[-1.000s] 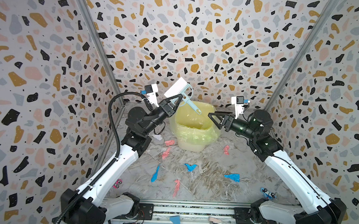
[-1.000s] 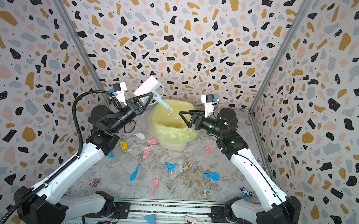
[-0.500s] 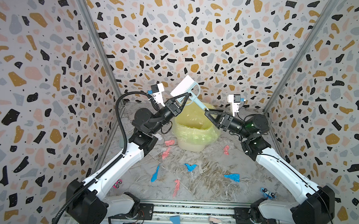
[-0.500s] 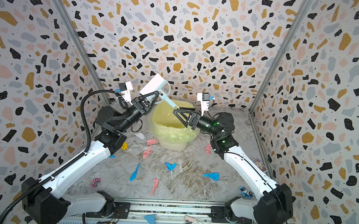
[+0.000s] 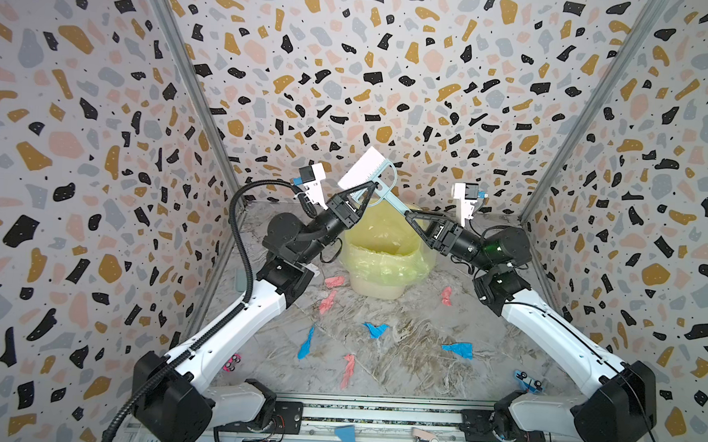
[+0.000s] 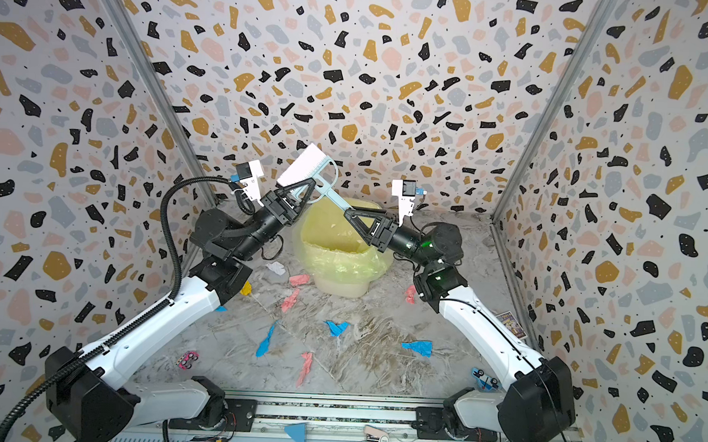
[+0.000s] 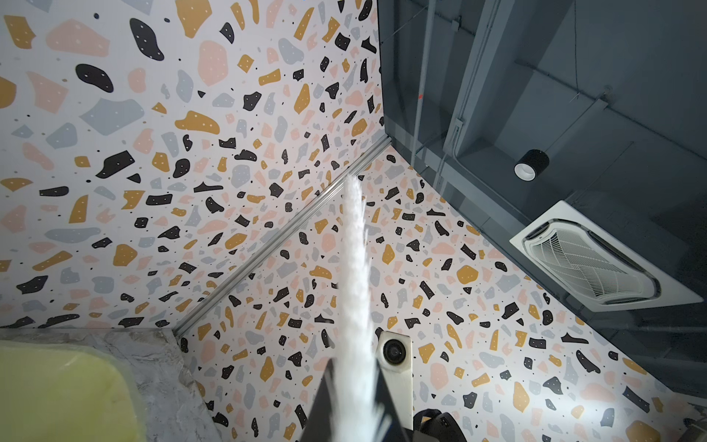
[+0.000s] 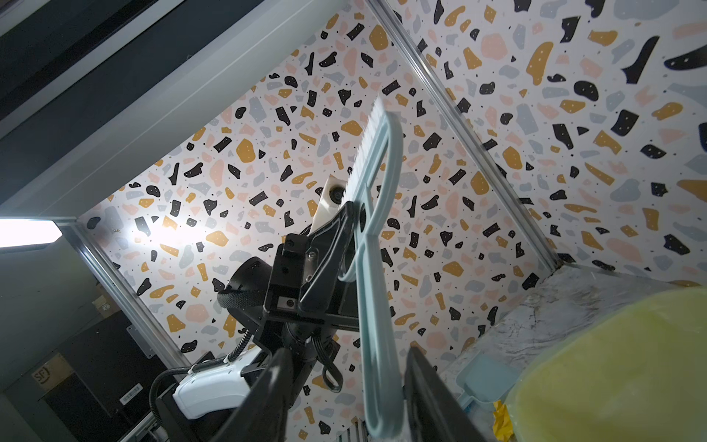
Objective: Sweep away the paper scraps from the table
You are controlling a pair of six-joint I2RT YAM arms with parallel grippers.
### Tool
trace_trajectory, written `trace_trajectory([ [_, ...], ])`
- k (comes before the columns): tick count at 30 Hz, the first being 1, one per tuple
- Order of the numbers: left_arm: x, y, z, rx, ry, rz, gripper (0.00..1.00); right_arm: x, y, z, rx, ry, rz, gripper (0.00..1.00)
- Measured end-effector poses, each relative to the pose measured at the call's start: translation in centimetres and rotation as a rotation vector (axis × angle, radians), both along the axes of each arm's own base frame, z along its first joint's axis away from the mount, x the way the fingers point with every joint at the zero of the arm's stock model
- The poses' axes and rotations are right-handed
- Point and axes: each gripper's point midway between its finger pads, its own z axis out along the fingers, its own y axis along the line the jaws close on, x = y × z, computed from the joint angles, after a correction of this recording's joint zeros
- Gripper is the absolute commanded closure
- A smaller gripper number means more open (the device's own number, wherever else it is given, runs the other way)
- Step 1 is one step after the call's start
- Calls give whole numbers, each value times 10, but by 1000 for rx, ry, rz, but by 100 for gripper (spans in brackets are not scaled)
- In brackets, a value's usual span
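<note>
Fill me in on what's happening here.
The left gripper holds a small brush by its bristled head, raised above the bag-lined bin. The right gripper has its open jaws either side of the brush's handle, not clamped on it. It looks like a handover. The paper scraps lie unswept on the table.

Pink toy car (image 6: 187,359), blue toy (image 6: 485,378), card box (image 6: 512,324)

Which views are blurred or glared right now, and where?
Left wrist view: the brush is an out-of-focus white smear. Right wrist view: a lamp flares at the frame edge, glaring on the wall. Both top views: sharp, evenly lit.
</note>
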Motion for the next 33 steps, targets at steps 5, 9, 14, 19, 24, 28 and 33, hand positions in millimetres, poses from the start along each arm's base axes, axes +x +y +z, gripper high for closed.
trace_trajectory([
  [5,0,-1,0,-1,0,0,100,0,0,1,4,1,0,67],
  [9,-1,-1,0,-2,-1,-1,100,0,0,1,3,2,0,71],
  [14,-1,-2,0,-2,0,-3,100,0,0,0,3,3,0,72],
  [19,-1,-2,0,-2,0,-2,100,2,1,-1,1,7,1,73],
  [24,-2,-2,0,0,-2,-1,100,4,2,-4,0,23,6,78],
  [28,-2,-3,0,1,-5,-2,100,4,2,-4,2,29,7,86],
  [33,-2,-3,1,2,-9,-1,100,4,1,-3,10,45,15,96],
])
